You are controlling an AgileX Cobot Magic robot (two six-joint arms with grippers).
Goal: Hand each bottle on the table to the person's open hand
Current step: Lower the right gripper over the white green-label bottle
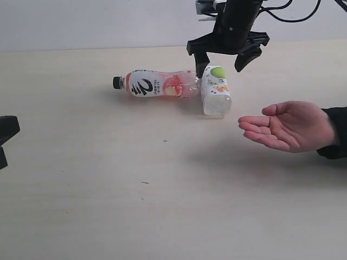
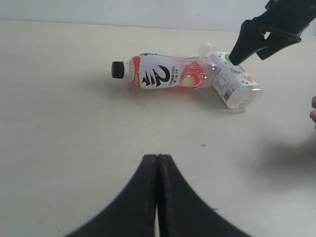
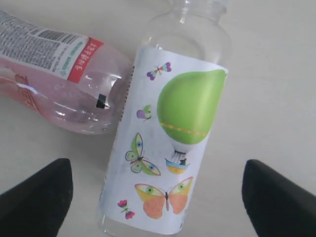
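Note:
Two bottles lie on the table point(image 1: 108, 179). The pink-red bottle point(image 1: 157, 84) with a black cap rests on its side, its base touching the green-label bottle point(image 1: 215, 89). My right gripper point(image 1: 222, 60) hovers open just above the green-label bottle point(image 3: 170, 143), one finger on each side and neither touching it. The pink-red bottle point(image 3: 59, 84) sits beside it. The person's open hand point(image 1: 287, 125) waits palm up at the right. My left gripper point(image 2: 157, 158) is shut and empty, high over the table's near left; the pink-red bottle point(image 2: 163, 74) is far ahead of it.
The left arm's black body point(image 1: 6, 132) sits at the left edge of the exterior view. A white wall point(image 1: 97, 21) runs behind the table's far edge. Tiny dark specks point(image 1: 165, 141) mark the wood.

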